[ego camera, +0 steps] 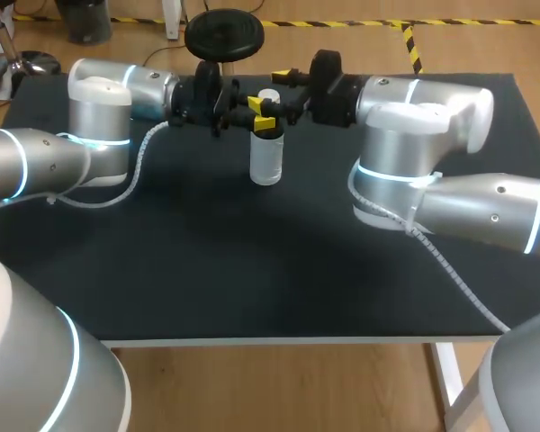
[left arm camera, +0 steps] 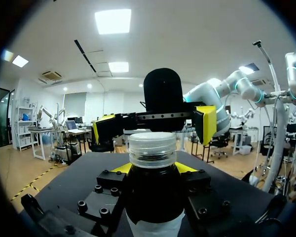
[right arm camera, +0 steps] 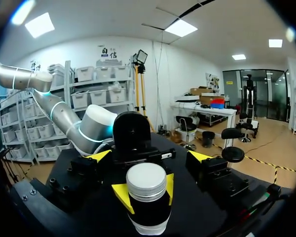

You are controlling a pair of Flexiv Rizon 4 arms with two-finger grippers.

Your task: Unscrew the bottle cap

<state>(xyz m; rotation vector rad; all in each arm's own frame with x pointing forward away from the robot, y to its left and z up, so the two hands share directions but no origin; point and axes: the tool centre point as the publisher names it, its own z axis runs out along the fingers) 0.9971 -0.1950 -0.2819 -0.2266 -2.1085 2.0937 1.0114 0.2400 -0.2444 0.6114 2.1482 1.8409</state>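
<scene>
Left gripper (ego camera: 260,114) pinches the upright bottle (ego camera: 266,157) just under its cap (ego camera: 269,94), mid-table, long axis vertical; right gripper (ego camera: 288,94) is level with the cap on its right, fingers spread and not touching, so judged best placed for the twist.

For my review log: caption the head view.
Left gripper holds the upright bottle below its cap; right gripper open beside the cap.

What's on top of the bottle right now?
A white cap sits on it. The left claw clamps the bottle just below, covering the neck.
</scene>
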